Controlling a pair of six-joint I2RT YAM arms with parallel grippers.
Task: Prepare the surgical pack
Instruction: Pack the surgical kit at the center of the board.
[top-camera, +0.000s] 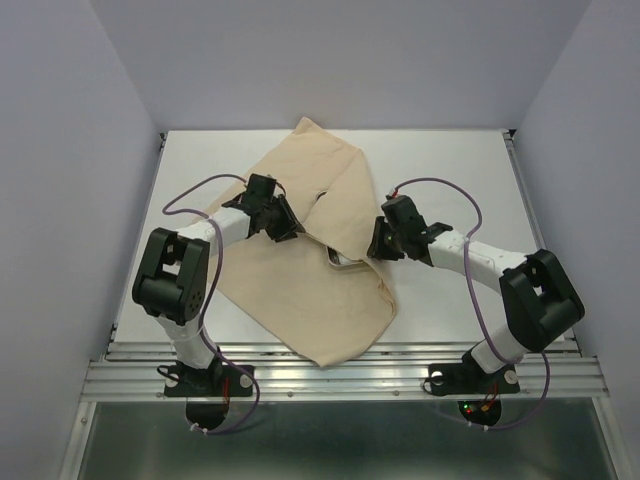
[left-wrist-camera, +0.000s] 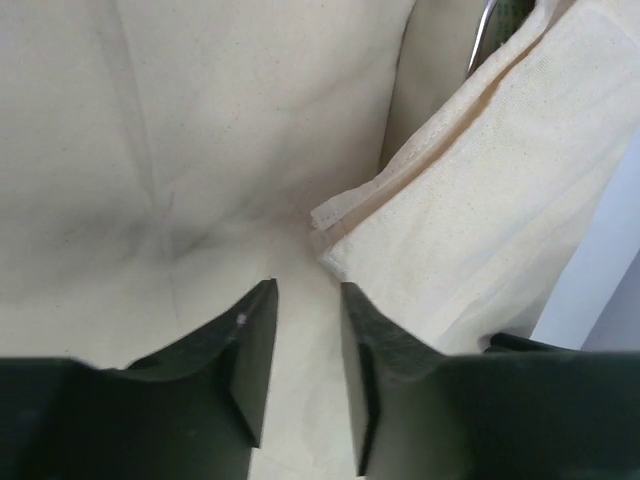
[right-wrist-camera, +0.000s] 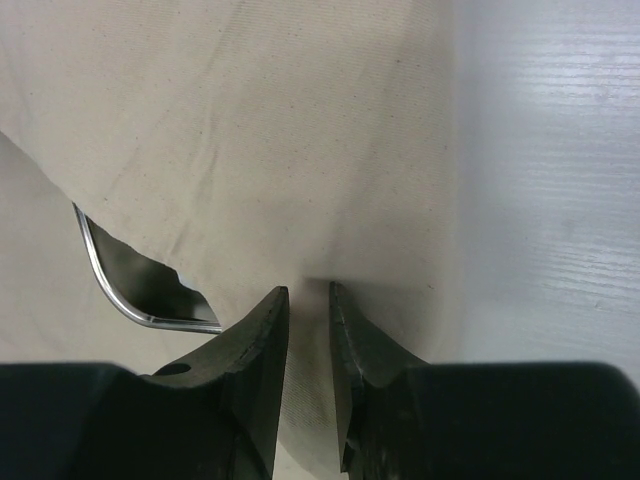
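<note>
The surgical pack's beige cloth (top-camera: 300, 300) lies across the table, its flaps folded over the middle. Only two bits of the steel tray (top-camera: 338, 263) peek out from under them, one also seen as a shiny rim (right-wrist-camera: 140, 290) in the right wrist view. My left gripper (top-camera: 287, 228) hovers over the cloth's left flap. It stands open (left-wrist-camera: 308, 284) with nothing between its fingers, just beside a folded hem (left-wrist-camera: 340, 215). My right gripper (top-camera: 377, 247) sits at the right flap. It is open just above the cloth (right-wrist-camera: 250, 120).
The white table (top-camera: 450, 170) shows bare to the right of the cloth (right-wrist-camera: 560, 150) and at the far left. Grey walls close in three sides. A metal rail (top-camera: 340, 375) runs along the near edge between the arm bases.
</note>
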